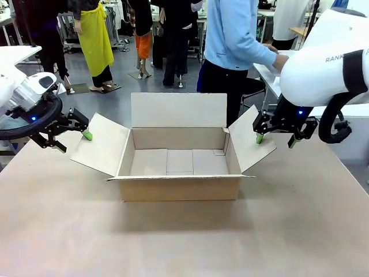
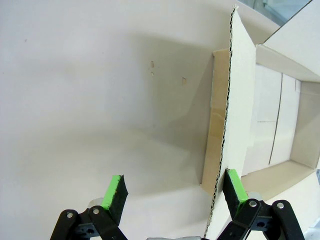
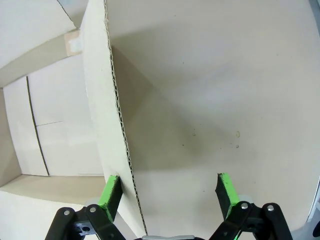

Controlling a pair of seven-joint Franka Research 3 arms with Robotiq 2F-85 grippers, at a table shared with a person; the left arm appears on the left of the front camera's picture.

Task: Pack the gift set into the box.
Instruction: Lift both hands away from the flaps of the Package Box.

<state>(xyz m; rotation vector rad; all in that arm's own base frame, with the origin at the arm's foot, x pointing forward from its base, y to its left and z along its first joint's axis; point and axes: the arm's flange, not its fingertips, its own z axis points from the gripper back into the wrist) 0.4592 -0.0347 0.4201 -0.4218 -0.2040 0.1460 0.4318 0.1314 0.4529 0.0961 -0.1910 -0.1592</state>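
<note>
Your left fingers point(image 2: 116, 190) point(image 1: 86, 135) are spread wide and clamp nothing. In the left wrist view, the corrugated edge of the box's left side flap point(image 2: 240, 100) point(image 1: 101, 144) runs up between them. It passes just beside one green pad and well apart from the other. You cannot tell whether that pad touches the cardboard.

Your right fingers point(image 3: 111, 189) point(image 1: 260, 138) are just as wide apart and also grip nothing. The right side flap point(image 3: 100, 100) point(image 1: 249, 138) stands between them, its edge close against one pad, with bare surface point(image 1: 184, 242) under the other.

The box point(image 1: 179, 187) sits in the middle of the surface between your two arms, its long side towards you. It is open: both side flaps lean outward, the far flap stands upright, and the near flap sticks out towards you. The inside shows its plain cardboard bottom.

Behind the box, a person in a light blue top point(image 1: 233, 29) stands at the far side with hands on another table to your right.
</note>
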